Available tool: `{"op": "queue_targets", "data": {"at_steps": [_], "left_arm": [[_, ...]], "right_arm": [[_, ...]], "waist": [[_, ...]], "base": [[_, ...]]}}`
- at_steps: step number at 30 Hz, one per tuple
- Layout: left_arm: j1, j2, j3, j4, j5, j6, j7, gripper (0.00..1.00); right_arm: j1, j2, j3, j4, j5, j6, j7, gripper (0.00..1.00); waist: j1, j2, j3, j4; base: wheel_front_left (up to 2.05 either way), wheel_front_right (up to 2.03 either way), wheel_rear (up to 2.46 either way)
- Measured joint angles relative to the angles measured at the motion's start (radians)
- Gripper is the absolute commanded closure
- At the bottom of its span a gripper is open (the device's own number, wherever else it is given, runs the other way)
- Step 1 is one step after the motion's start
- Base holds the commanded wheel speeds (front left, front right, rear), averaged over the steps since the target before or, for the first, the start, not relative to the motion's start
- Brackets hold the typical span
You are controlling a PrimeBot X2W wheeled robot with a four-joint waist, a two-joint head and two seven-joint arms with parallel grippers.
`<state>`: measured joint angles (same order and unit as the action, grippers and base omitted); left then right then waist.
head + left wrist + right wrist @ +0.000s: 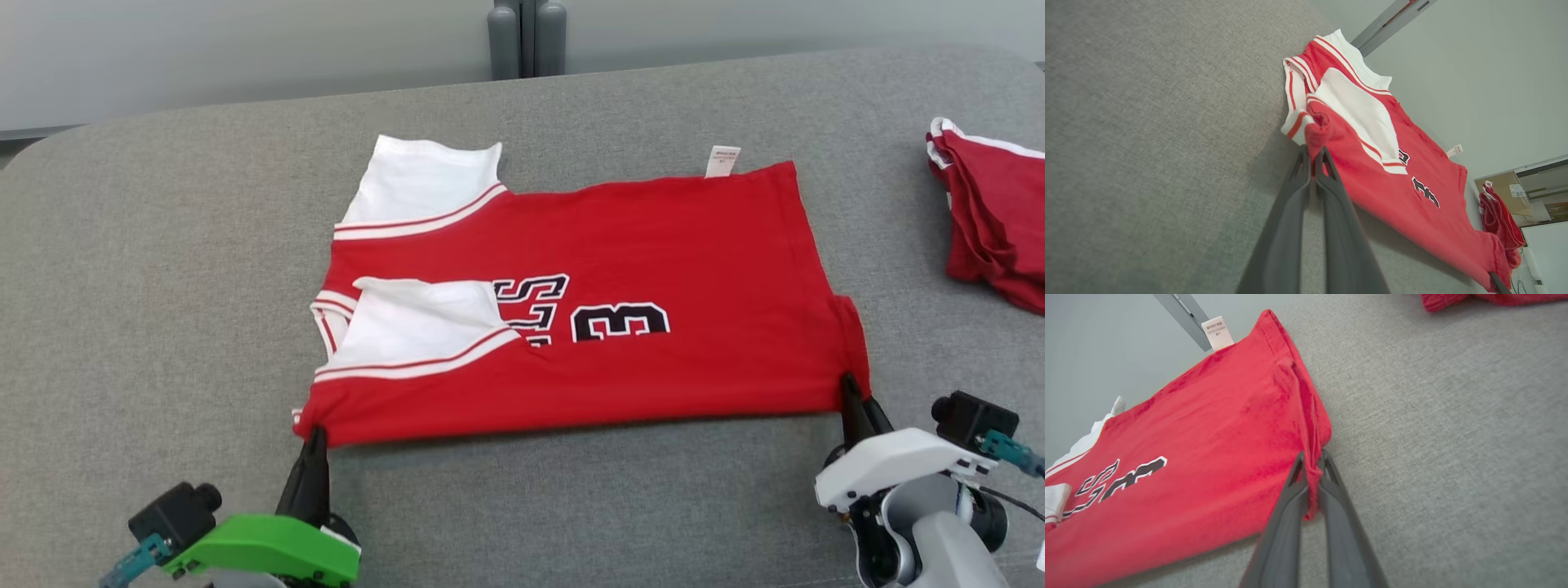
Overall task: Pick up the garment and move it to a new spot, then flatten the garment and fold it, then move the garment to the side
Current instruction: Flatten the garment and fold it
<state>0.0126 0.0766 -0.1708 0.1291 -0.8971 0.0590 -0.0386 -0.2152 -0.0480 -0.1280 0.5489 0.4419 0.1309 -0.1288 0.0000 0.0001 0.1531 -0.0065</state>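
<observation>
left tool (315,433), right tool (850,382) pinch garment (653,245) corners

Surface (163,286) lies bare left of the left gripper (314,433) jaws; a red pile (992,220) sits ahead-right of the right gripper (849,382) jaws.

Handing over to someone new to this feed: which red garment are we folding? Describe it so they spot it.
On the grey table, look at the middle. The jersey lies partly folded there, its near corners pinched by the left hand and the right hand. Unlike the bunched red heap at the right edge, it shows white sleeves and black lettering.
</observation>
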Motion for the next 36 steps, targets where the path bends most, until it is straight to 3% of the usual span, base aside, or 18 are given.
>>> {"op": "queue_targets", "data": {"at_steps": [8,9,10,11,12,13,16,21,26,30,36], "left_arm": [[0.14,0.005,-0.031,-0.076,-0.007,0.065,0.057,1.0],[0.142,0.003,-0.035,-0.072,-0.007,0.068,0.059,1.0],[0.144,0.002,-0.041,-0.065,-0.007,0.074,0.059,0.93],[0.146,0.002,-0.048,-0.059,-0.004,0.076,0.059,0.7],[0.147,0.002,-0.051,-0.057,0.001,0.079,0.059,0.35],[0.149,0.001,-0.052,-0.057,0.008,0.084,0.051,0.0],[0.151,0.017,-0.046,-0.064,0.034,0.101,0.038,0.0],[0.125,0.1,-0.03,-0.103,0.097,0.122,0.049,0.0],[-0.073,0.21,-0.046,-0.148,0.178,0.113,0.12,0.0],[-0.311,0.275,-0.096,-0.119,0.234,0.062,0.226,0.0],[-0.667,0.337,-0.187,0.053,0.293,-0.058,0.393,0.0]], "right_arm": [[0.136,0.0,-0.032,-0.167,0.013,0.0,0.087,1.0],[0.144,0.0,-0.034,-0.174,0.013,0.0,0.093,0.81],[0.153,0.0,-0.034,-0.183,0.013,0.0,0.099,0.58],[0.16,0.0,-0.034,-0.189,0.013,0.0,0.103,0.17],[0.167,0.0,-0.034,-0.196,0.013,0.0,0.104,0.0],[0.175,0.0,-0.034,-0.205,0.014,0.0,0.106,0.0],[0.196,-0.001,-0.043,-0.228,0.021,0.0,0.107,0.0],[0.21,-0.001,-0.067,-0.281,-0.007,0.0,0.106,0.0],[0.174,-0.001,-0.069,-0.347,-0.044,0.0,0.117,0.0],[0.109,-0.001,-0.044,-0.389,-0.089,0.0,0.138,0.0],[-0.012,-0.001,0.03,-0.407,-0.117,0.0,0.154,0.0]], "waist": [[0.0,0.0,-0.008,0.012],[0.0,0.0,-0.009,0.013],[0.0,0.0,-0.011,0.013],[0.0,0.0,-0.012,0.014],[0.0,0.0,-0.014,0.014],[0.0,0.0,-0.015,0.014],[0.0,0.0,-0.018,0.011],[0.0,0.0,-0.015,0.001],[0.0,0.0,0.004,-0.007],[0.0,0.0,0.033,-0.015],[0.0,0.0,0.097,-0.039]], "base": [[0.0,0.0,0.0],[0.0,0.0,0.0],[0.0,0.0,0.0],[0.0,0.0,0.0],[0.0,0.0,0.0],[0.0,0.0,0.0],[0.0,0.0,0.0],[0.0,0.0,0.0],[0.0,0.0,0.0],[0.0,0.0,0.0],[0.0,0.0,0.0]]}}
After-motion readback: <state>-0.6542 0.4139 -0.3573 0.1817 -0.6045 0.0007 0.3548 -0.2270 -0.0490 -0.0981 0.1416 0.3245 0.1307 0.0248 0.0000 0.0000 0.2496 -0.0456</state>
